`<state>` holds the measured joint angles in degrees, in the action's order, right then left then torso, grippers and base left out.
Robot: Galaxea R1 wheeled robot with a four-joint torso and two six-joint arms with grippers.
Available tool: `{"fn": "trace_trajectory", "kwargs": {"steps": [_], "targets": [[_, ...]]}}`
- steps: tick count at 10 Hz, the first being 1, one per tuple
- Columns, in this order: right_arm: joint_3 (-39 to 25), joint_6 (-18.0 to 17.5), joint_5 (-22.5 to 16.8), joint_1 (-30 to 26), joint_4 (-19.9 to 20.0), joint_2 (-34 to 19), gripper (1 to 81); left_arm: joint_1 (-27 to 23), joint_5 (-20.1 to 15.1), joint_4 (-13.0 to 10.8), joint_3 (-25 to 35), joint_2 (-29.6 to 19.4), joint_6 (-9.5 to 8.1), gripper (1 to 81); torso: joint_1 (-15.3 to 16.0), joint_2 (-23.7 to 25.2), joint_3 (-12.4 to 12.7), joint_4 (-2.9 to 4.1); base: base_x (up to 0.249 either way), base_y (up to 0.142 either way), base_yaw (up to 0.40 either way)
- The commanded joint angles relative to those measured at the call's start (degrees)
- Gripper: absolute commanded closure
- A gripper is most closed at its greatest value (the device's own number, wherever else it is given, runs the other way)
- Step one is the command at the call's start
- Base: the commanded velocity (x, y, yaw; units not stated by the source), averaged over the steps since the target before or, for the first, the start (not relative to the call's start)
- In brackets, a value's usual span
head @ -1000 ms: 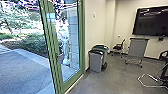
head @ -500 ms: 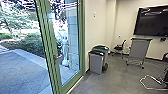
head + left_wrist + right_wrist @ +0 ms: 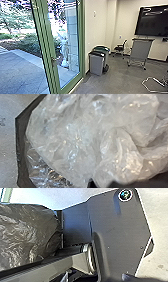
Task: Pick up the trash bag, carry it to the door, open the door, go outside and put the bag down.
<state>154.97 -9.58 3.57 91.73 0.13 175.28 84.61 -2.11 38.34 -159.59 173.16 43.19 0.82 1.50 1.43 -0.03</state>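
Whether either gripper is spread or pinching, I cannot tell. The trash bag [image 3: 75,136], crinkled and translucent, sits close to the left wrist camera, contents unclear. Beside the glass door [image 3: 44,47], a black-topped bin [image 3: 96,65] adjoins a green-topped bin [image 3: 106,58], insides hidden.

A meeting room in an office-type building: a large black wall-mounted screen [image 3: 152,22], a black swivel chair [image 3: 120,48], a smooth grey floor [image 3: 113,81] and a green-framed glass door [image 3: 81,37].
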Motion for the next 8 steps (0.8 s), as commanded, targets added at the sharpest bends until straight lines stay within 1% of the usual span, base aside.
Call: {"fn": "trace_trajectory", "kwargs": {"steps": [1, 8], "targets": [[-0.3, 0.4, -3.0, -2.6, -0.7, 0.5, 1.0, -3.5, -3.9, -0.5, -0.2, -0.3, -0.04, 81.1, 0.0, 0.0, 0.0, 0.00, 0.166, 0.000, 0.000], [-0.1, 0.3, -3.0, -2.6, -0.7, 0.7, 1.0, -3.4, -4.0, -0.5, -0.2, -0.3, 0.14, 81.1, 0.0, 0.0, 0.0, 0.00, 0.166, 0.000, 0.000]]}}
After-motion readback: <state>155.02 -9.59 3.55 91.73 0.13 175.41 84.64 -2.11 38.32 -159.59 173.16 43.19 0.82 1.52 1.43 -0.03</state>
